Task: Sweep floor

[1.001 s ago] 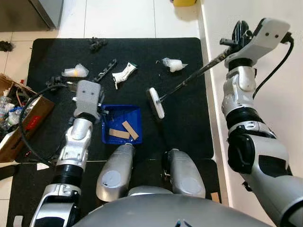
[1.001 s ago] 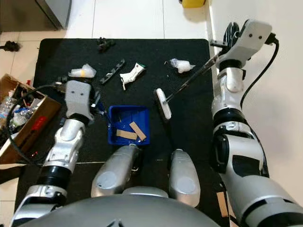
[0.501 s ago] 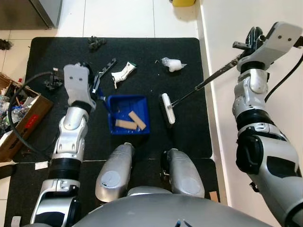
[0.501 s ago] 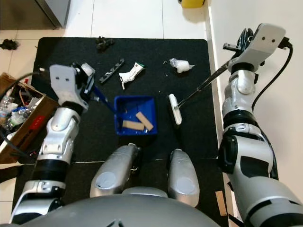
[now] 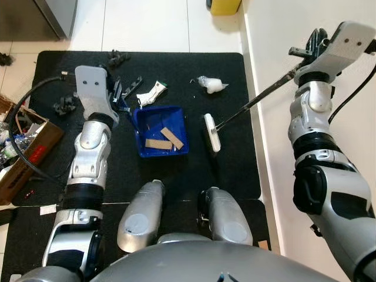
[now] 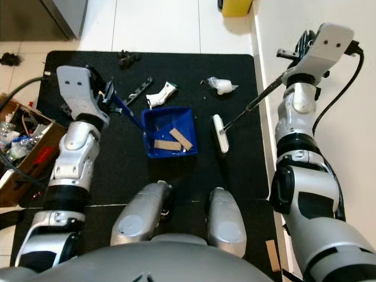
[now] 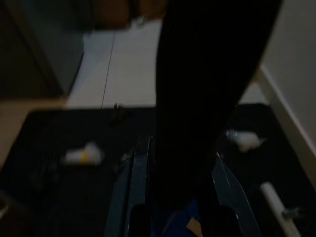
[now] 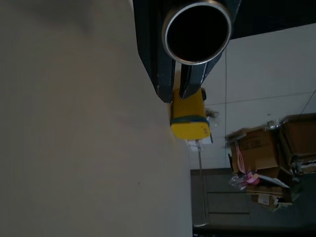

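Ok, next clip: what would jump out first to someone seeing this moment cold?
Probably the blue dustpan in the middle of the black mat, holding two brown scraps, its handle in the left gripper. Next, the right gripper holding the broom, whose white head rests just right of the pan. Crumpled litter lies beyond.

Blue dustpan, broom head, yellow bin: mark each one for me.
blue dustpan (image 5: 145, 116): left eye view, on its back wall.
broom head (image 5: 211, 133): left eye view, middle of the white head.
yellow bin (image 6: 236, 6): right eye view, on its front side.
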{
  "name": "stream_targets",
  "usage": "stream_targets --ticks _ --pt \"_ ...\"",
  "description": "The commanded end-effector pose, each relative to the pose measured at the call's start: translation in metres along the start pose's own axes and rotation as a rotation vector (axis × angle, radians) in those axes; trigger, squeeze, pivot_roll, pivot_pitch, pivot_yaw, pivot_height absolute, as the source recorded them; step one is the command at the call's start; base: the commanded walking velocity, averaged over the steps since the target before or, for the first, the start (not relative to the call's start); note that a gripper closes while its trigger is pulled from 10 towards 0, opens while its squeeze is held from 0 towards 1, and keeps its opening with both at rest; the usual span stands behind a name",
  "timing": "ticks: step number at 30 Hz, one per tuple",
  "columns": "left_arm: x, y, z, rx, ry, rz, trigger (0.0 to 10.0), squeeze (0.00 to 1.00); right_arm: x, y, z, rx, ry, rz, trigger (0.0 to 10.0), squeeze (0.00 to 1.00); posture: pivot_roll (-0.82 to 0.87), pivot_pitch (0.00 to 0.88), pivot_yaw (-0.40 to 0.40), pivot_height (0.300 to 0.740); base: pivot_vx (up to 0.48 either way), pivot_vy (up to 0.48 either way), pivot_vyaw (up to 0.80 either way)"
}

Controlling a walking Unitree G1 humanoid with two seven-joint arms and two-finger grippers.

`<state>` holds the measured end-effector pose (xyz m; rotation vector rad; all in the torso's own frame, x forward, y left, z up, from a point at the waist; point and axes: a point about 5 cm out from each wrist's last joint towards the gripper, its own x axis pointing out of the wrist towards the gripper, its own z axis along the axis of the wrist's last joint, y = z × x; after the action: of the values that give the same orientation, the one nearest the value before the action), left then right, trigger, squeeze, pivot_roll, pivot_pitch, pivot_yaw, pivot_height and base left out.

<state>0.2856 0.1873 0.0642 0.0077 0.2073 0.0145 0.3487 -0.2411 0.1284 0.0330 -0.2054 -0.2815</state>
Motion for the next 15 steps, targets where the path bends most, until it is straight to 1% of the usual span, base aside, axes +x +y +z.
stream_targets --ticks 1,4,5,6,8,12,15 --pt "0.004 -0.005 -0.003 -0.078 0.052 0.012 10.0 0.0 0.005 -0.002 0.013 0.049 -0.077 -0.043 10.0 0.0 0.17 0.0 -0.031 0.74 0.0 0.0 0.0" --pt "0.007 -0.005 0.001 -0.101 0.055 0.026 10.0 0.0 0.004 0.0 0.014 0.051 -0.09 -0.047 10.0 0.0 0.17 0.0 -0.026 0.74 0.0 0.0 0.0" --pt "0.007 -0.005 0.003 -0.085 0.043 0.028 10.0 0.0 0.004 0.001 0.014 0.052 -0.091 -0.045 10.0 0.0 0.17 0.0 -0.026 0.74 0.0 0.0 0.0" --pt "0.008 -0.008 0.012 -0.038 -0.004 0.021 10.0 0.0 0.003 0.004 0.012 0.055 -0.088 -0.035 10.0 0.0 0.17 0.0 -0.023 0.74 0.0 0.0 0.0" --pt "0.009 -0.009 0.015 -0.024 -0.021 0.018 10.0 0.0 0.002 0.005 0.012 0.057 -0.086 -0.031 10.0 0.0 0.17 0.0 -0.023 0.74 0.0 0.0 0.0" --pt "0.01 -0.018 0.033 0.026 -0.099 -0.012 10.0 0.0 -0.001 0.01 0.008 0.07 -0.077 -0.023 10.0 0.0 0.17 0.0 -0.017 0.74 0.0 0.0 0.0" --pt "0.01 -0.021 0.038 0.046 -0.119 -0.018 10.0 0.0 -0.001 0.011 0.007 0.082 -0.073 -0.024 10.0 0.0 0.17 0.0 -0.016 0.74 0.0 0.0 0.0"
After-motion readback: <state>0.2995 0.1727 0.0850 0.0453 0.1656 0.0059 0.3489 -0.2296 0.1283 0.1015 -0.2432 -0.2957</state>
